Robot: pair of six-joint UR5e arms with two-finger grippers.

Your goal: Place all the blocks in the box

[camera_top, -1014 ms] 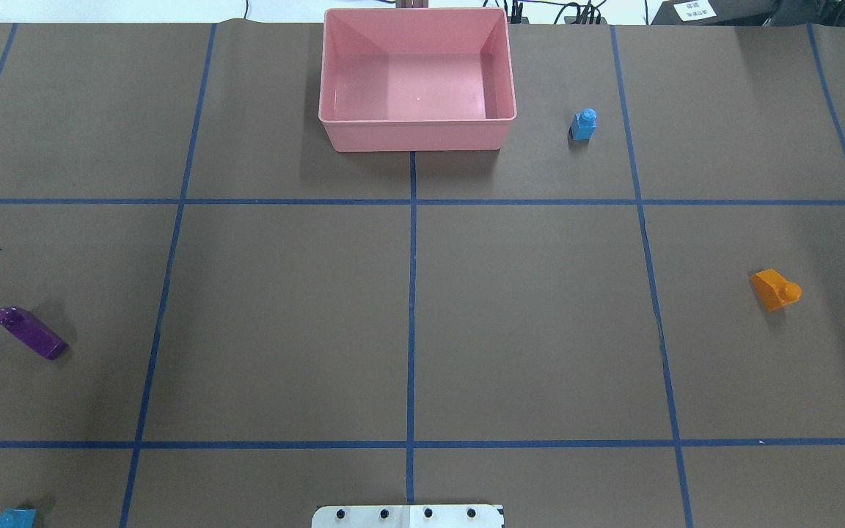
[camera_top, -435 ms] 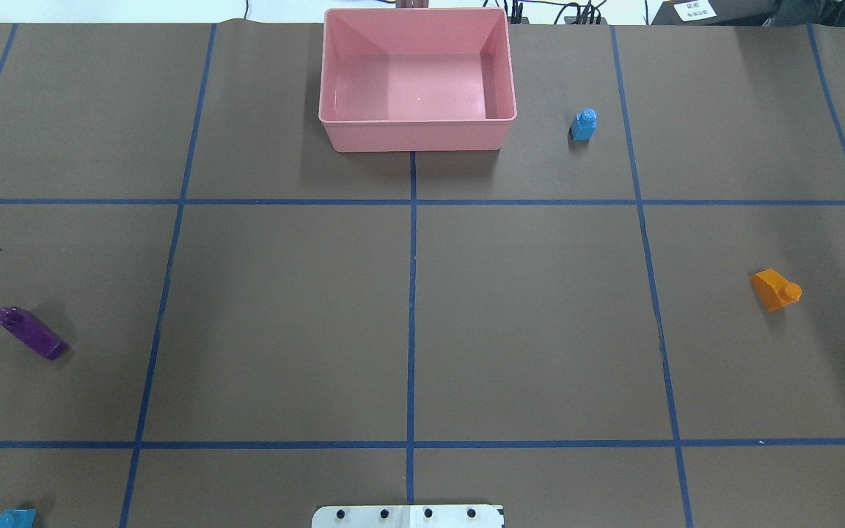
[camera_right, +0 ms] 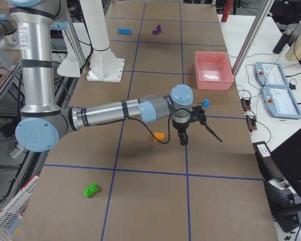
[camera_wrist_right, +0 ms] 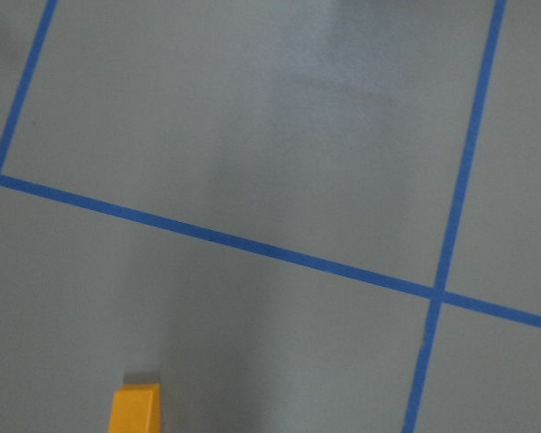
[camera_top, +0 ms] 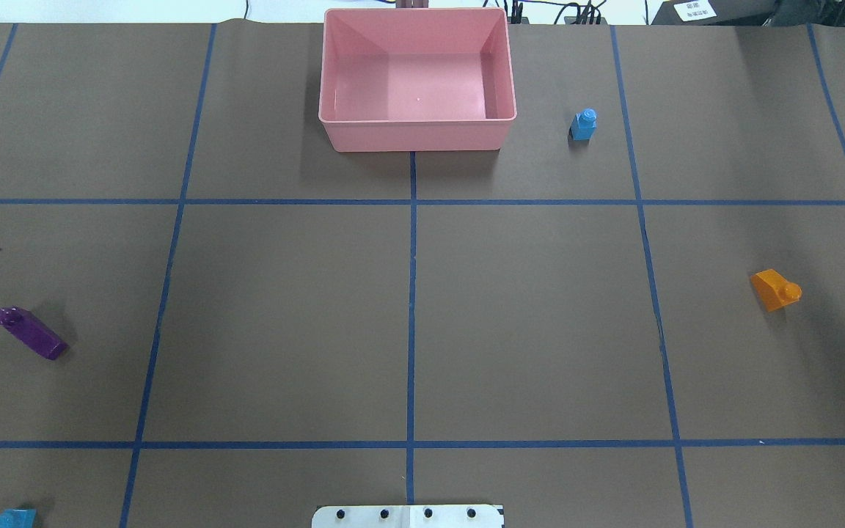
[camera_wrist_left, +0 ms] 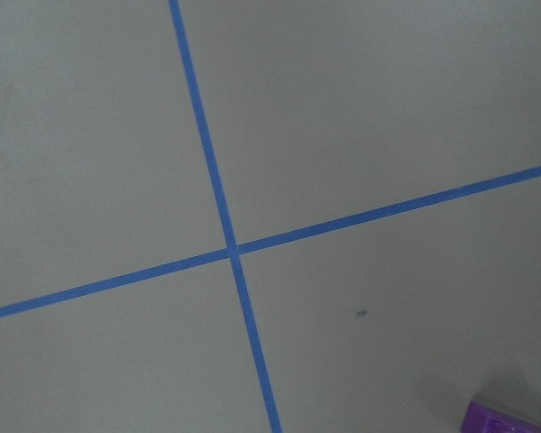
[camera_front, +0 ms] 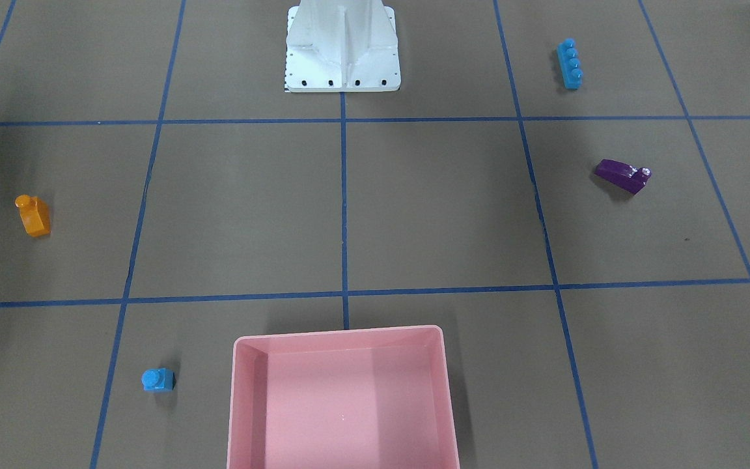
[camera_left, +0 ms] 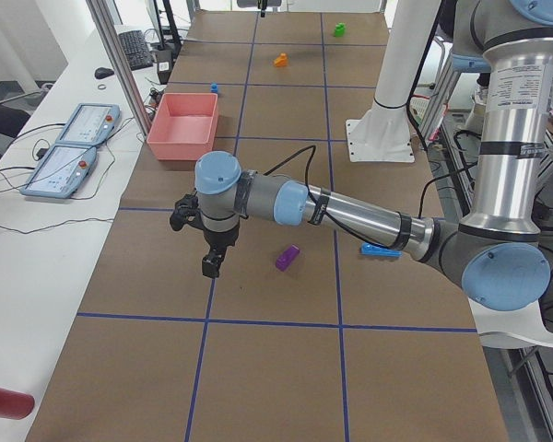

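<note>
Nothing's in yet: nearest our base sits the long blue block (camera_front: 569, 63), then the purple block (camera_top: 29, 333) out left and the orange block (camera_top: 775, 290) out right, with the green block (camera_right: 91, 190) further right. The small blue block (camera_top: 583, 124) is beside the box (camera_top: 415, 136), which sits empty at the far edge. Our left gripper (camera_left: 209, 261) hangs near the purple one and our right gripper (camera_right: 183, 139) near the orange one, and we can't tell from these side shots whether either is open or closed.
</note>
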